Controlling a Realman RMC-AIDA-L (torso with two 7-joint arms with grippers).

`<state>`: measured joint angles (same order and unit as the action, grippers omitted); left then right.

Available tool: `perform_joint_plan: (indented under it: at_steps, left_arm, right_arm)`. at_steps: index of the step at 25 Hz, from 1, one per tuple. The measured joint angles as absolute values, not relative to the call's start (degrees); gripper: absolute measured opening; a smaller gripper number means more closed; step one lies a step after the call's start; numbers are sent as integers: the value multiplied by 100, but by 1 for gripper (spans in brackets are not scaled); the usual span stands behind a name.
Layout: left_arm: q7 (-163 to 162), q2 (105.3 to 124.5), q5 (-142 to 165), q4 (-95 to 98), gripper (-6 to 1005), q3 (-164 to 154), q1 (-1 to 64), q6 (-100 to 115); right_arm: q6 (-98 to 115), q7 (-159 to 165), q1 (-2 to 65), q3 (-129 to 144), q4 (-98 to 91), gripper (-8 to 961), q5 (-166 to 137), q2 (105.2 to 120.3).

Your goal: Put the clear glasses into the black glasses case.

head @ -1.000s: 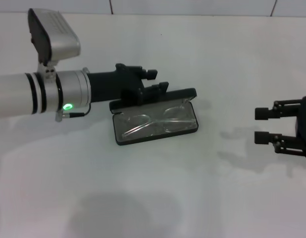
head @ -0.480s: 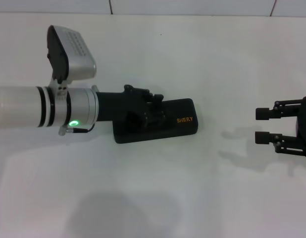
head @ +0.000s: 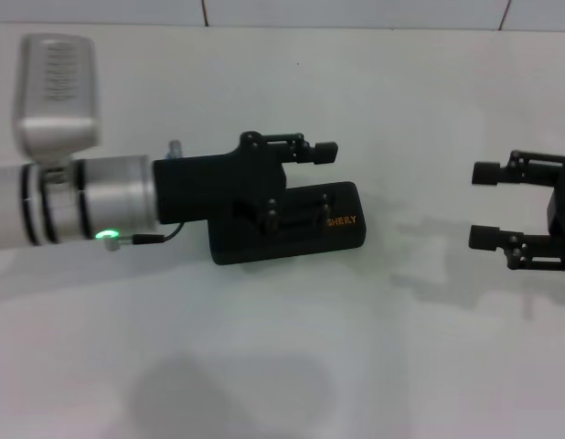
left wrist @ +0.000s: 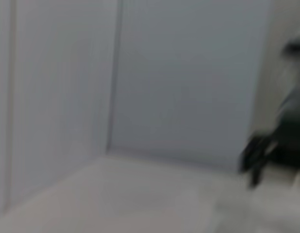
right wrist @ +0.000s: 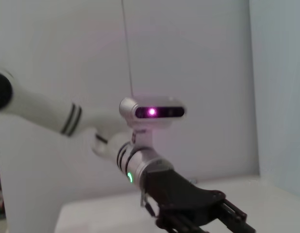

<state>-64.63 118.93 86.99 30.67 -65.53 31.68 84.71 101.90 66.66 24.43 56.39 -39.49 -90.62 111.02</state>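
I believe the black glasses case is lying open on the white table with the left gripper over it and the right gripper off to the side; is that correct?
Not quite: the black glasses case is shut, lid down with its orange lettering showing, as the head view shows. The left gripper is over it, and the right gripper is off to the side above the white table.

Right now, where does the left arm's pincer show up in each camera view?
Head view: the left pincer sits near the centre, open, above the closed flat black rectangular glasses case.
Left wrist view: its own fingers are not in it.
Right wrist view: it appears low in the picture, black, on the end of the silver arm, its fingertips cut off by the edge.
Shared landmark: the white tabletop.
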Motion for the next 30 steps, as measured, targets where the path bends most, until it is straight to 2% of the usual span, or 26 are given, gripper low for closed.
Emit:
perform_joint_plan:
  at_steps: [1,4,10,13,18,30]
  left_arm:
    - [-6390,11869,8656,3085,527,-6455,3120,8792]
    - [-6182,11776,8626,3149,540,-6307,2969,9583]
    - [-5979,11658,8577,3203,753,-6152,2663,10135]
    - [-5828,11646,8563,3263,895,-6148,2497,10234]
    - [-5801,11667,8558,3350,895,-6145,2355,10274]
    - [-5750,11681,8598,3348,895,-6143,2329,10274]
  right_arm:
    - [10293,6546,2475,5636,-3887,611,-9002,11112]
    - [10549,6360,2613,5644,-3780,665,-8974,11163]
    - [10714,6207,2895,5706,-3561,773,-9026,11240]
    - [10696,6186,2957,5693,-3447,808,-9029,11281]
    - [10597,6149,3058,5706,-3403,803,-9078,11379]
    - [10540,6098,3096,5701,-3401,801,-9097,11453]
